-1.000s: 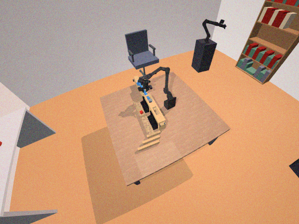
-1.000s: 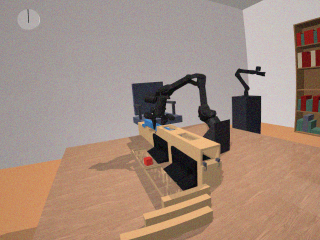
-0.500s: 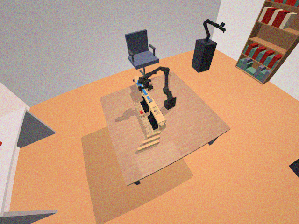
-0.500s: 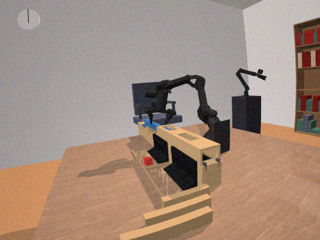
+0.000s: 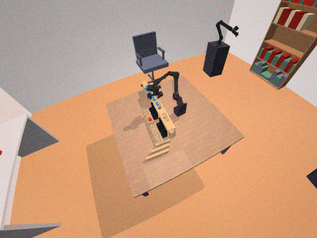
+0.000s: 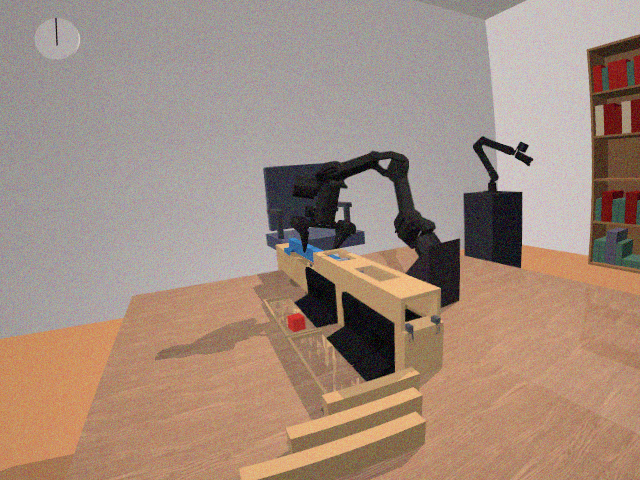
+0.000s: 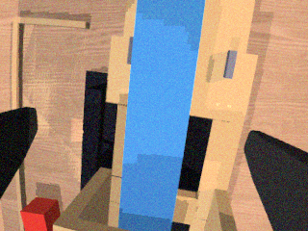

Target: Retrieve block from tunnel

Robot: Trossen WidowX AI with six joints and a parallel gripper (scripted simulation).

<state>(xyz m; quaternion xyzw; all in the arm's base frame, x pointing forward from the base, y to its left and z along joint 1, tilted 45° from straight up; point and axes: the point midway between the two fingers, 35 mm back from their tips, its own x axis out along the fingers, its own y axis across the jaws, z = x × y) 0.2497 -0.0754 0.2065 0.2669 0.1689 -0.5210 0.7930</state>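
Office-like room: swivel chair [image 5: 151,60] [image 6: 294,198], bookshelf [image 5: 268,33] [image 6: 590,155].
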